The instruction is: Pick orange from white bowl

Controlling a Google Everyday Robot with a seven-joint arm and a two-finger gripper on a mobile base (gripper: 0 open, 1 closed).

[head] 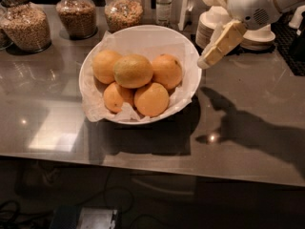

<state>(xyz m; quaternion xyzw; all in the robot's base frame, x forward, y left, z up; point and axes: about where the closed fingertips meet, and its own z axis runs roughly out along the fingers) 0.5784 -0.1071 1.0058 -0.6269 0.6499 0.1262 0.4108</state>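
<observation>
The orange [132, 70], the largest fruit, dull yellowish with an olive tinge, lies on top of several smaller, brighter orange fruits in the white bowl [143, 36]. The bowl is wide, lined with crumpled white paper, and stands on the grey counter left of centre. My gripper [207, 61] hangs in the air just outside the bowl's right rim, pointing down and to the left. It is apart from the orange and holds nothing that I can see. The white arm reaches in from the upper right.
Glass jars of grain [26, 25] and a small bottle [163, 6] line the back edge. Stacked small white bowls [208, 26] sit behind the gripper at the back right. A dark mat [290, 46] lies at far right. The counter's front edge [152, 168] runs across the foreground.
</observation>
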